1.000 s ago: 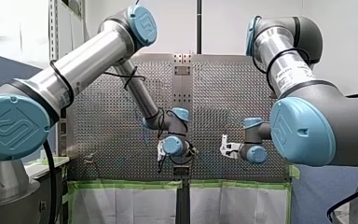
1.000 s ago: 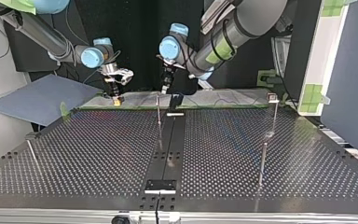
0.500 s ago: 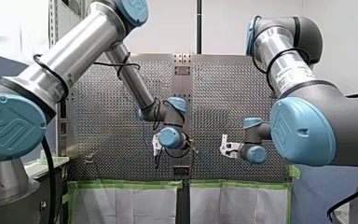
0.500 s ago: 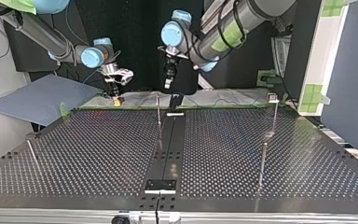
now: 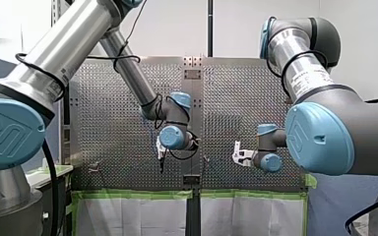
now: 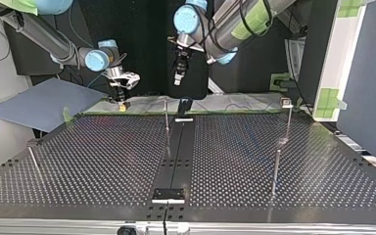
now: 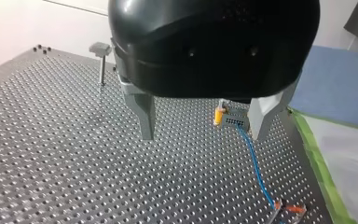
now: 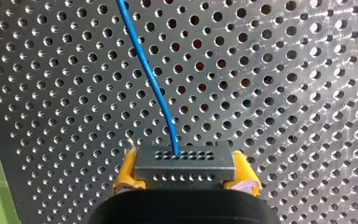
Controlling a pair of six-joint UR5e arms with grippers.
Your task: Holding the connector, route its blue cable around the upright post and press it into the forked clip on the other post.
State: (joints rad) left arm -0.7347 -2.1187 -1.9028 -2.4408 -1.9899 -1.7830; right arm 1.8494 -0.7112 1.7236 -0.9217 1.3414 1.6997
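Top view: the right pincer (image 6: 122,100) is set low, left of the upright post (image 6: 167,117). Left wrist view: the left pincer (image 7: 203,135) is spread, empty. Right wrist view: the connector (image 8: 185,161) is clamped, its blue cable (image 8: 156,88) led straight ahead.

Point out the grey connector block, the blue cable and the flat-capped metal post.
grey multi-hole connector block (image 8: 185,163): right wrist view, middle of its holed face.
thin blue cable (image 8: 158,93): right wrist view, mid-run ahead of the connector.
grey metal post with flat cap (image 7: 101,70): left wrist view, its shaft.
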